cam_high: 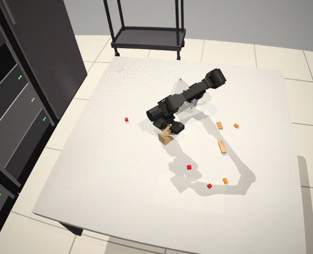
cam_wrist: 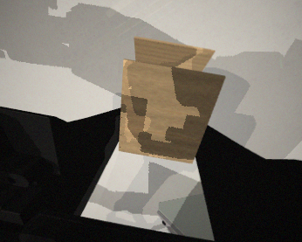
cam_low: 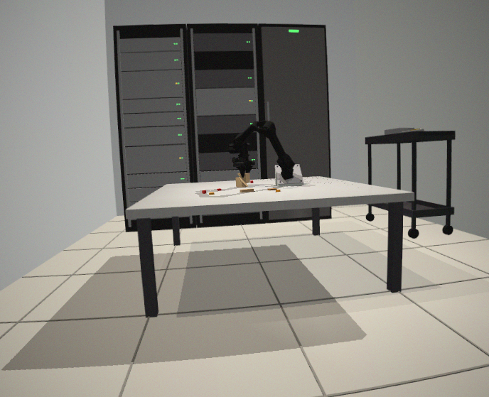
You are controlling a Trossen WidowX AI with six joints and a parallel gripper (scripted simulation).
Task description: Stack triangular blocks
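One tan triangular block [cam_high: 164,139] [cam_low: 239,182] [cam_wrist: 164,51] rests on the table, mostly behind the held one in the wrist view. My gripper [cam_high: 168,127] [cam_low: 244,172] [cam_wrist: 161,118] is shut on the other triangular block [cam_high: 165,129] [cam_low: 246,177] [cam_wrist: 160,108], its broad face towards the wrist camera. The held block is low, right against or just over the resting block on the arm-base side, and stands slightly higher. Their edges are offset in the wrist view. The sloped faces between them are hidden, and I cannot tell whether they touch.
Tan bricks [cam_high: 219,125] [cam_high: 222,146] and small orange blocks [cam_high: 235,125] [cam_high: 225,180] lie right of the blocks in the top view. Red cubes [cam_high: 189,166] [cam_high: 209,185] lie nearer the front, another red cube [cam_high: 126,119] to the left. The arm's base stands behind.
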